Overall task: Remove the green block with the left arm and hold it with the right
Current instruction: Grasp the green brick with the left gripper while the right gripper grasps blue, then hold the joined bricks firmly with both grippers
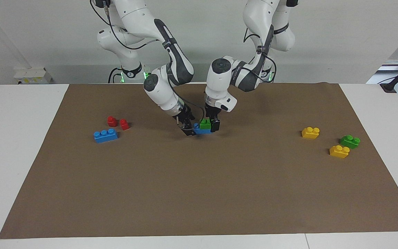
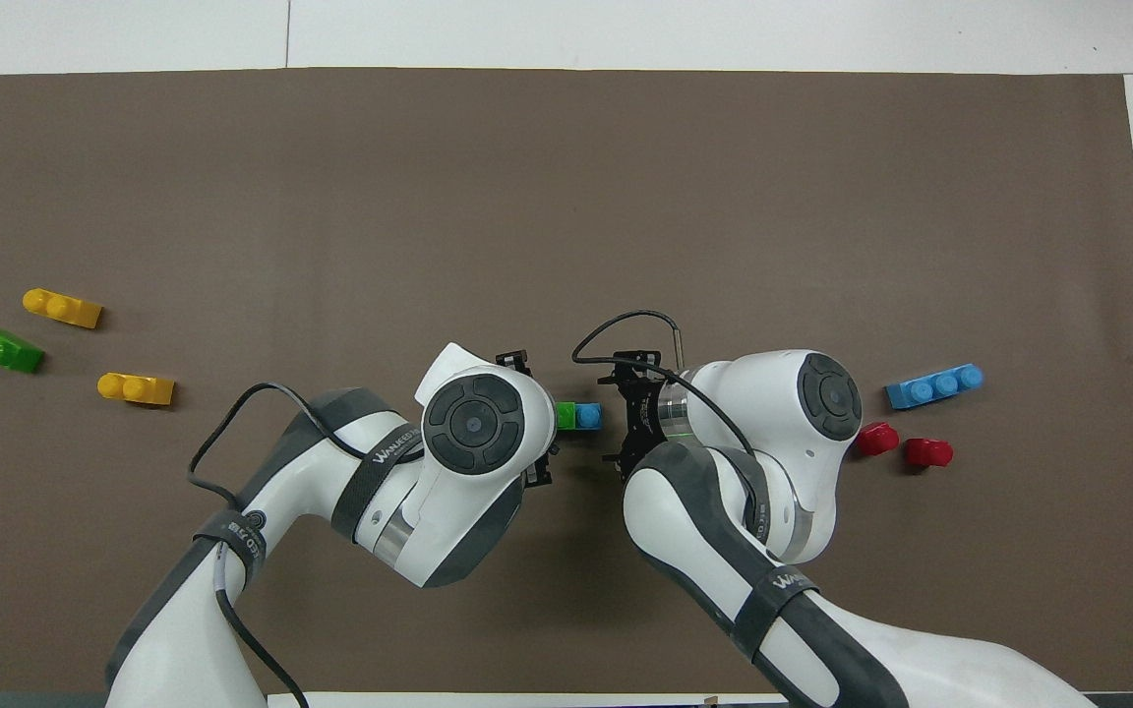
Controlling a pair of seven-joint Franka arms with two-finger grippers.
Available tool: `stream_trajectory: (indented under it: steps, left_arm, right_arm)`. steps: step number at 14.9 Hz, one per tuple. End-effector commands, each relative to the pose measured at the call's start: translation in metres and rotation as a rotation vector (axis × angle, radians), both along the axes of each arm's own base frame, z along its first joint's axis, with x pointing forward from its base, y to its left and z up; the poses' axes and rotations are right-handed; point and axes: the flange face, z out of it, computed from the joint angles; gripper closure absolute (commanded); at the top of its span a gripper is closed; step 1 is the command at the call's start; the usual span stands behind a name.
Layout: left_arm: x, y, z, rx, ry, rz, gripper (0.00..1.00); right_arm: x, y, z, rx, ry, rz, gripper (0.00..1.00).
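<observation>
A green block (image 1: 205, 124) sits stacked on one end of a blue brick (image 1: 199, 130) in the middle of the brown mat (image 1: 199, 193), at the robots' side. My left gripper (image 1: 210, 124) comes down from above and is open at the green block. My right gripper (image 1: 189, 129) is tilted and open at the blue brick's other end. In the overhead view the green block (image 2: 565, 415) and the blue brick (image 2: 588, 416) show between the two hands. I cannot tell whether the stack touches the mat.
A second green block (image 1: 350, 141) and two yellow bricks (image 1: 310, 132) (image 1: 339, 151) lie toward the left arm's end. A loose blue brick (image 1: 105, 135) and two red pieces (image 1: 112, 121) (image 1: 124, 124) lie toward the right arm's end.
</observation>
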Motion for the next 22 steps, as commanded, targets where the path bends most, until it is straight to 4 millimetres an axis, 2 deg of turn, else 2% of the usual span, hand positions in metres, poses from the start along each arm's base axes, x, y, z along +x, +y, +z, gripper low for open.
stream_trajectory:
  steps: [1, 3, 5, 6, 7, 8, 10, 13, 16, 18, 22]
  left_arm:
    - [-0.0002, -0.0024, 0.0054, 0.012, 0.011, -0.001, 0.0]
    - [0.0, -0.0015, 0.0049, 0.017, 0.014, 0.0, 0.0]
    - [-0.0011, -0.0017, 0.0044, 0.02, 0.018, -0.002, 0.0]
    - [-0.0005, -0.0011, 0.0044, 0.021, 0.018, -0.002, 0.0]
    - [-0.0005, -0.001, 0.0053, 0.02, 0.017, -0.009, 0.0]
    - [-0.0011, -0.0017, 0.0053, 0.02, 0.017, -0.011, 0.0]
    - [-0.0012, -0.0016, 0.0051, 0.021, 0.018, -0.013, 0.0]
    - [-0.0013, -0.0015, 0.005, 0.022, 0.019, -0.013, 0.01]
    - [-0.0024, -0.0017, 0.0062, 0.024, 0.02, -0.034, 0.03]
    - [-0.0033, -0.001, 0.0061, 0.03, 0.027, -0.039, 0.13]
    - [-0.0036, -0.0008, 0.0113, 0.025, 0.02, -0.054, 0.4]
  right_arm:
    - [-0.0028, 0.0094, -0.0072, 0.007, -0.013, -0.018, 0.01]
    - [-0.0037, 0.0102, -0.0082, 0.005, -0.017, -0.017, 0.05]
    - [-0.0034, 0.01, -0.0088, 0.004, -0.018, -0.018, 0.2]
    - [-0.0032, 0.0104, -0.0083, 0.006, -0.016, -0.021, 0.36]
    - [-0.0031, 0.0101, -0.0092, 0.008, -0.013, -0.028, 0.62]
    - [-0.0029, 0.0087, -0.0097, 0.022, -0.001, -0.052, 0.81]
    - [-0.0006, 0.0071, -0.0084, 0.034, 0.003, -0.066, 1.0]
    - [-0.0022, 0.0099, -0.0074, 0.031, -0.066, 0.061, 1.0]
    - [-0.0022, 0.0094, -0.0084, 0.037, -0.059, 0.044, 1.0]
    - [-0.0026, 0.0089, -0.0083, 0.041, -0.058, 0.04, 1.0]
    - [-0.0027, 0.007, -0.0096, 0.041, -0.053, 0.036, 1.0]
